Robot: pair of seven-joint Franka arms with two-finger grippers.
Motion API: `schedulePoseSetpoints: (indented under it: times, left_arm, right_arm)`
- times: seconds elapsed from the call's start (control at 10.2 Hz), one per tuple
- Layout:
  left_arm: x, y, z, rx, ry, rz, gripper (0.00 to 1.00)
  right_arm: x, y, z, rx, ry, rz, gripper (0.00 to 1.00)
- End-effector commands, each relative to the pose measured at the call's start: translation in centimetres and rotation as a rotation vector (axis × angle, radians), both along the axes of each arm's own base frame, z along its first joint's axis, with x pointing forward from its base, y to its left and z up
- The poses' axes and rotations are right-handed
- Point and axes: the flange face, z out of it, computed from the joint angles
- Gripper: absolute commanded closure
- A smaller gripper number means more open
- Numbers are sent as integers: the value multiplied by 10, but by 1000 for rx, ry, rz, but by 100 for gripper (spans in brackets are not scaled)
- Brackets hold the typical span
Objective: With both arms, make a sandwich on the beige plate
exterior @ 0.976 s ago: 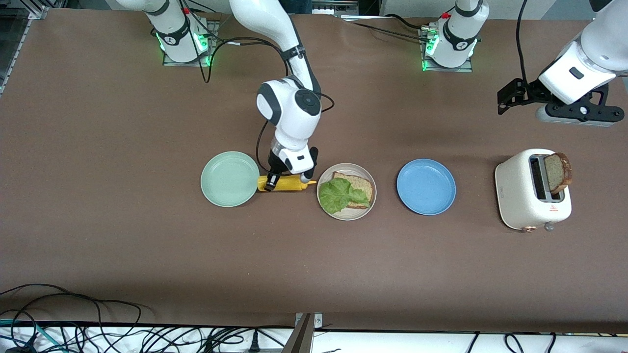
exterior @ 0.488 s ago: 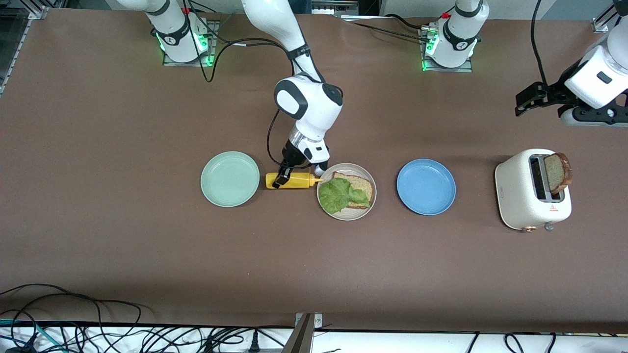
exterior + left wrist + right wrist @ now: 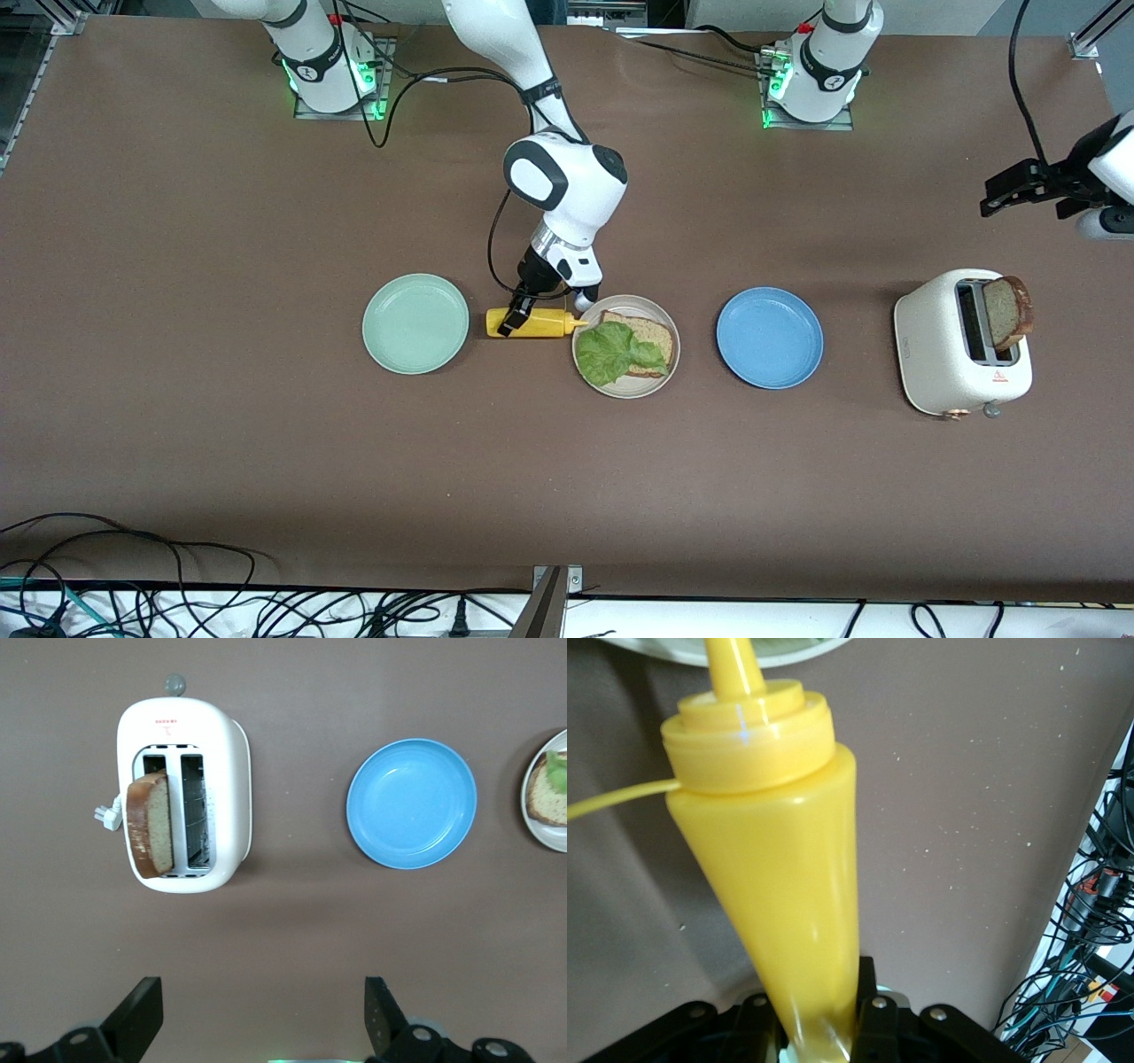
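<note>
**A:** What lies on the worktop [image 3: 177,425]?

**B:** Three plates stand in a row. The mint plate [image 3: 415,322] is toward the right arm's end, the beige plate [image 3: 626,346] is in the middle, and the blue plate [image 3: 769,337] is toward the left arm's end. A white toaster [image 3: 961,354] sits past the blue plate, nearer still to the left arm's end.

**A:** Where is the sandwich?

**B:** Only part of it is built. One bread slice [image 3: 647,341] lies on the beige plate with a lettuce leaf [image 3: 611,351] on top of it. A second slice [image 3: 1008,312] stands up out of a toaster slot.

**A:** And the right gripper [image 3: 514,317]?

**B:** It is between the mint and beige plates, its fingers pinching the base end of a yellow squeeze bottle [image 3: 536,322]. The bottle lies level, and its nozzle reaches the beige plate's rim.

**A:** And the left gripper [image 3: 1019,188]?

**B:** It hangs high over the worktop at the left arm's end, above bare surface beside the toaster. Its fingers [image 3: 133,1020] are spread wide and hold nothing.
</note>
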Motion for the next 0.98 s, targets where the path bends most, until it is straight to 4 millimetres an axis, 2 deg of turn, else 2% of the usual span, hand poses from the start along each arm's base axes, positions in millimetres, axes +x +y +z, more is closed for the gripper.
schedulePoseSetpoints:
  times: [0.0, 0.1, 0.29, 0.39, 0.49, 0.59, 0.78, 0.88]
  left_arm:
    - [12, 50, -31, 6, 59, 4, 0]
    - [16, 63, -41, 9, 56, 19, 0]
    - [31, 74, -70, 71, 74, 2, 0]
    - [35, 77, -86, 83, 91, -3, 0]
    - [37, 78, -95, 82, 91, -5, 0]
    - [40, 85, -112, 78, 108, 1, 0]
    - [36, 85, -148, 79, 102, -9, 0]
    - [35, 86, -159, 79, 94, -9, 0]
  right_arm:
    - [17, -5, 32, -25, -3, 7, 100]
    - [25, -16, 42, -14, 39, -8, 100]
    - [57, -54, 81, 25, 133, -14, 100]
    - [75, -82, 104, 74, 187, -28, 100]
    - [88, -114, 124, 124, 228, -42, 100]
    - [98, -144, 141, 168, 256, -53, 100]
    - [115, -216, 166, 265, 324, -63, 100]
    - [124, -256, 177, 326, 357, -56, 100]
